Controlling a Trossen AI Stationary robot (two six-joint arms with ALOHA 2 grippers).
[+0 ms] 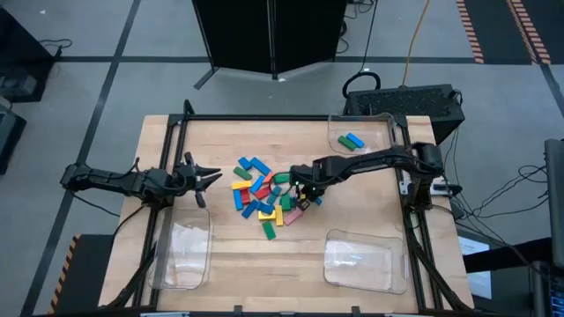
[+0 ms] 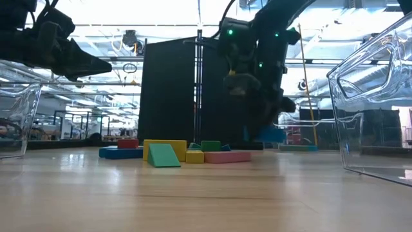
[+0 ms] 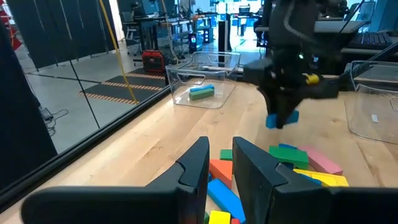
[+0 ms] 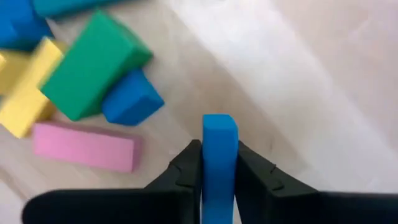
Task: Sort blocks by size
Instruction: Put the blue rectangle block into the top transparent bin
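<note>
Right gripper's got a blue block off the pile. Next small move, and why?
Probably carry it toward the far right tray, which already holds a blue and a green block. The right gripper is shut on a blue block, lifted clear of the pile. The left gripper waits beside the pile.

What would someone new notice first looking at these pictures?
First, the bright pile of blocks in blue, green, red, yellow and pink at the middle of the wooden table. Next, the right hand at the pile's right edge, shut on a blue block and holding it above the table. The left hand hovers left of the pile, and a clear tray at the far right corner holds two blocks.
</note>
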